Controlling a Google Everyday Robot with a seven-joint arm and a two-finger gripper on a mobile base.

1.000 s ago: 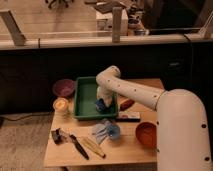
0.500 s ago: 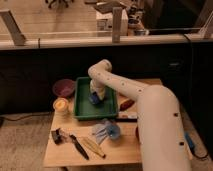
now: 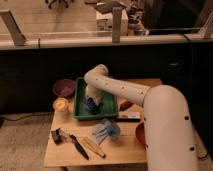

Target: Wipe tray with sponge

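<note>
A green tray (image 3: 80, 111) sits at the back left of the small wooden table. My white arm reaches from the lower right and bends down into the tray. My gripper (image 3: 91, 102) is inside the tray, near its left-middle part. A blue sponge (image 3: 93, 105) shows under the gripper, resting on the tray floor. The arm's elbow hides the back of the tray.
A purple bowl (image 3: 63, 88) and a yellow cup (image 3: 61, 105) stand left of the tray. A blue cloth (image 3: 105, 131), a brush (image 3: 60, 135), a black utensil (image 3: 79, 147) and a yellowish utensil (image 3: 94, 146) lie in front. A red bowl (image 3: 140, 135) sits at right.
The arm has swept left across the tray, carrying the gripper and blue sponge from the tray's right part to its left-middle part.
</note>
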